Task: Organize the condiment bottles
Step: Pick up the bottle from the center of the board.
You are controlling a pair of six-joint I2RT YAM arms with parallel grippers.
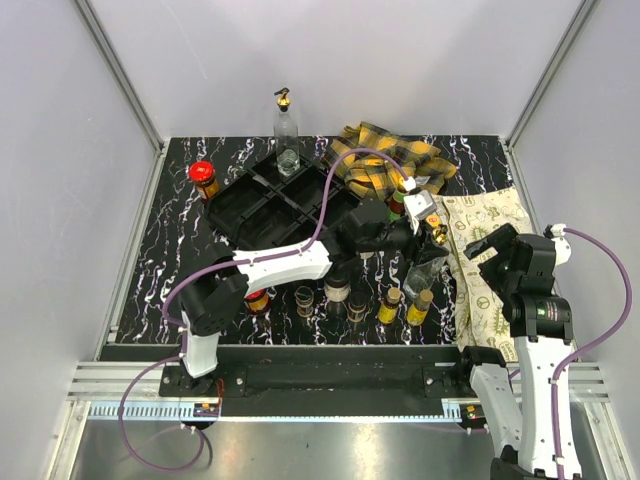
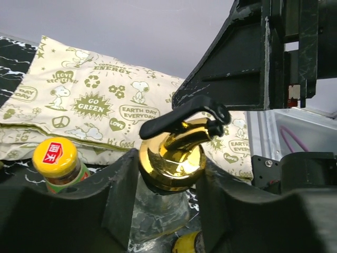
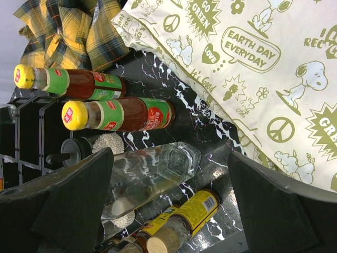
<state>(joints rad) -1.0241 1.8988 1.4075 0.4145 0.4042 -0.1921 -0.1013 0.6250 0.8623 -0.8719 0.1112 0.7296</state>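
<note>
My left gripper (image 1: 432, 232) reaches across to the right of the black tray (image 1: 240, 205), shut on the gold-spouted neck (image 2: 172, 158) of a clear glass bottle (image 1: 428, 262) that stands on the table. Both fingers (image 2: 118, 190) press against the gold collar. A yellow-capped sauce bottle (image 2: 57, 161) stands just beside it. My right gripper (image 1: 497, 250) hangs open over the printed cloth's edge, holding nothing. Through its jaws (image 3: 174, 203) I see the same clear bottle (image 3: 152, 174), two yellow-capped sauce bottles (image 3: 118, 113) and a cork-topped yellow-labelled one (image 3: 187, 224).
Another clear spouted bottle (image 1: 286, 135) stands in the tray's far corner. Red-lidded jars sit at the tray's left (image 1: 204, 178) and by the left arm (image 1: 258, 300). Several small bottles (image 1: 345, 298) line the front edge. A yellow plaid cloth (image 1: 385, 160) and a cartoon-print cloth (image 1: 490, 225) lie at the right.
</note>
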